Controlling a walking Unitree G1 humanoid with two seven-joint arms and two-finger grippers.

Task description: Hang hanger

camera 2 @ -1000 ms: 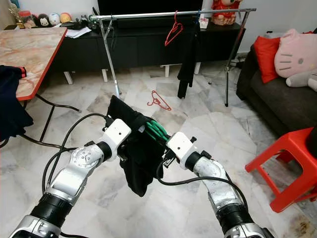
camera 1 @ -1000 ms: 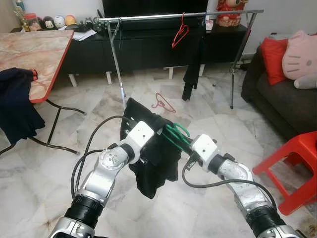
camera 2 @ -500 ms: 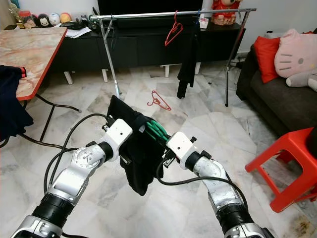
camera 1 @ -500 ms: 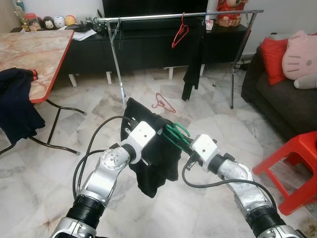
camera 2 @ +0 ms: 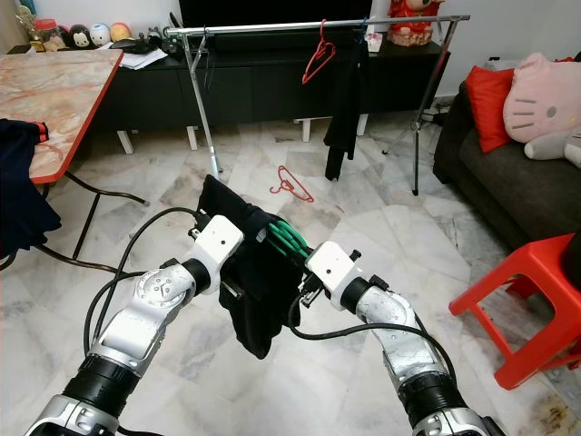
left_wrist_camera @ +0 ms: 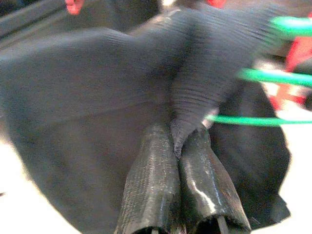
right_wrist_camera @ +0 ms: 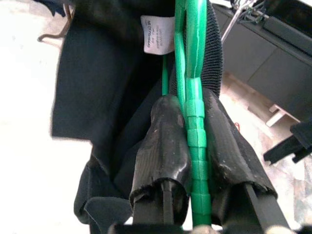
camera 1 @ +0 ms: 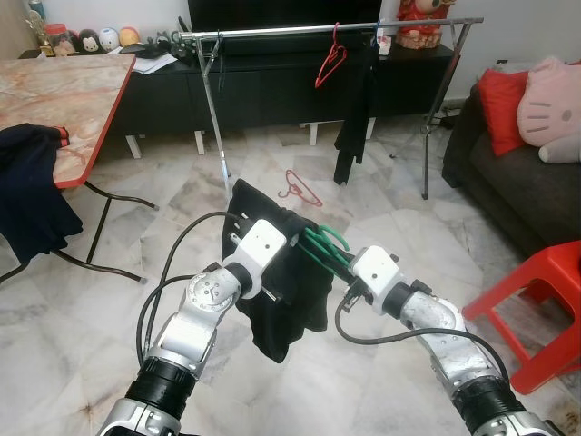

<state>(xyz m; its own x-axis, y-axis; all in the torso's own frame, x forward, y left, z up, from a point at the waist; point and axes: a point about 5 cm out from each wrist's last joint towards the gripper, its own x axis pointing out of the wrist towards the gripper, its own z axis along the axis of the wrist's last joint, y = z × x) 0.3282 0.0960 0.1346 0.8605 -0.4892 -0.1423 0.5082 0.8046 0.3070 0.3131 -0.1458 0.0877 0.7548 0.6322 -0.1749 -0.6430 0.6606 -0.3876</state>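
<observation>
My left gripper point(left_wrist_camera: 178, 146) pinches the black garment point(camera 1: 281, 291); my right gripper point(right_wrist_camera: 192, 122) clamps the green hanger point(camera 1: 322, 245) threaded inside it, both held mid-air well short of the clothes rail point(camera 1: 327, 27). I'd keep both grips firm and carry it level.

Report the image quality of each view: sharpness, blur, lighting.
Head views: evenly lit and sharp, the clothes rack crisp, straight lines staying straight toward the edges. Left wrist view: soft, the black garment and green hanger smeared, the fingers clearer. Right wrist view: the hanger and fingers fairly sharp, the floor washed out bright.
</observation>
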